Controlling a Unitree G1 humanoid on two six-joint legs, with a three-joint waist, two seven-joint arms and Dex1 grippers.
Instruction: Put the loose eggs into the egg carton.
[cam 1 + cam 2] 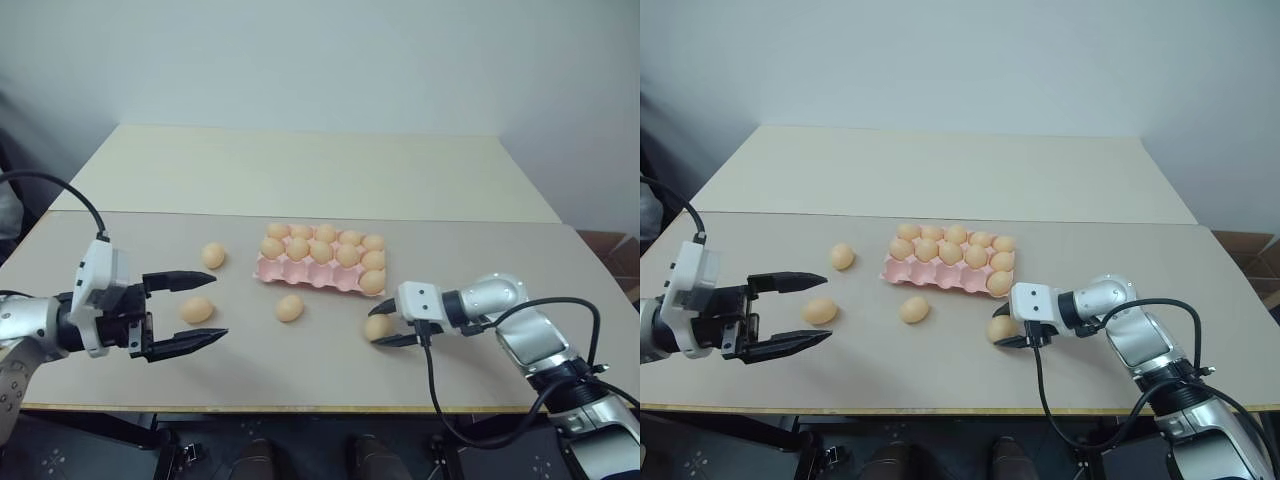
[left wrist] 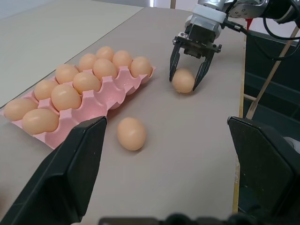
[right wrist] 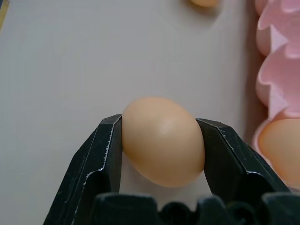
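Note:
The pink egg carton (image 1: 300,273) lies mid-table with several eggs in its cups. Loose eggs rest on the table: one (image 1: 213,255) left of the carton, one (image 1: 196,310) nearer the front, one (image 1: 290,308) in front of the carton. Another loose egg (image 1: 378,327) sits by the carton's front right corner, and my right gripper (image 1: 384,323) is shut on it; both fingers press its sides (image 3: 162,140). My left gripper (image 1: 200,309) is open at the left, its fingers either side of the egg near the front, apart from it.
A second, paler table (image 1: 300,170) stands behind the work table. The table's front edge (image 1: 300,408) runs just below both grippers. A cable (image 1: 432,385) loops down from the right wrist.

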